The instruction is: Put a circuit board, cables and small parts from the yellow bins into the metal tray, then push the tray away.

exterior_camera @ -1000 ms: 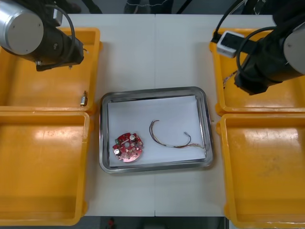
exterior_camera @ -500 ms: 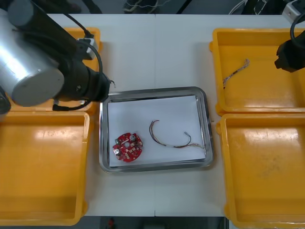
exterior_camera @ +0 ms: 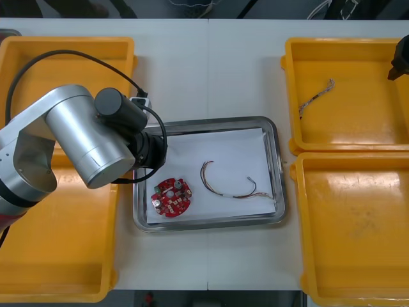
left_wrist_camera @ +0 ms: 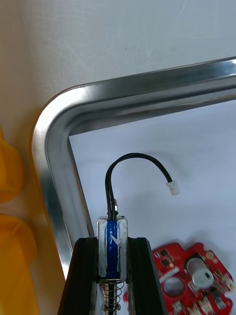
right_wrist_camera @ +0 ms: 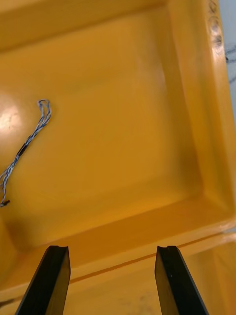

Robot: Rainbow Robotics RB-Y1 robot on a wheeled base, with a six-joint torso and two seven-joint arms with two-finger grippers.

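My left gripper (left_wrist_camera: 112, 246) is shut on a small metal part (left_wrist_camera: 112, 230) with a blue body and a short black wire that curls up to a white plug. It hangs over the white inside of the metal tray (left_wrist_camera: 53, 123), near its far left corner. Just beside the fingers lies the round red circuit board (left_wrist_camera: 192, 275), also seen in the front view (exterior_camera: 171, 197). A red and yellow cable (exterior_camera: 227, 185) lies in the tray (exterior_camera: 208, 123). My right gripper (right_wrist_camera: 110, 256) stands open over the far right bin (exterior_camera: 358, 128), where a twisted blue and white cable (right_wrist_camera: 24, 147) lies.
The left arm (exterior_camera: 89, 137) covers the gap between the two left yellow bins (exterior_camera: 38, 57). The near left bin (exterior_camera: 57, 256) and the near right bin (exterior_camera: 358, 224) look bare inside. The right arm (exterior_camera: 401, 61) shows at the table's right edge.
My left arm has swung from the far left bin to the tray's left side, carrying the small metal part that lay in that bin. The right arm has drawn back toward the right edge.
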